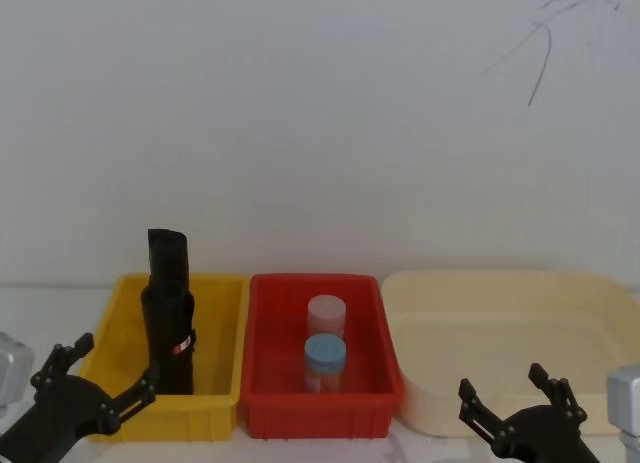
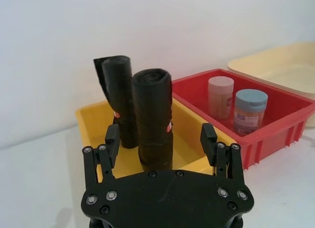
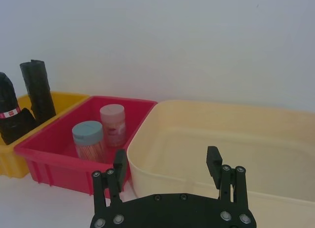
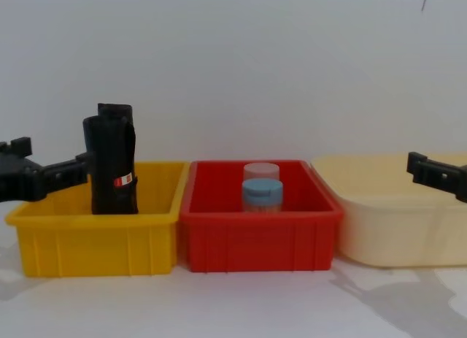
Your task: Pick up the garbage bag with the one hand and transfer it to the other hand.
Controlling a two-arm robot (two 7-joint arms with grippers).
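Note:
The garbage bag (image 1: 168,333), a black roll with a small red-and-white label, stands upright in the yellow bin (image 1: 222,313). It also appears in the left wrist view (image 2: 152,119), the chest view (image 4: 113,166) and at the edge of the right wrist view (image 3: 10,114). My left gripper (image 1: 115,368) hovers open just in front of the bin, apart from the bag, which lines up between its fingers (image 2: 112,139). My right gripper (image 1: 500,383) hangs open in front of the cream tub (image 3: 221,129), holding nothing.
A second black roll (image 1: 168,251) stands behind the bag in the same bin. The red bin (image 1: 270,373) in the middle holds a pink-lidded jar (image 1: 326,313) and a blue-lidded jar (image 1: 325,358). A white wall rises close behind the bins.

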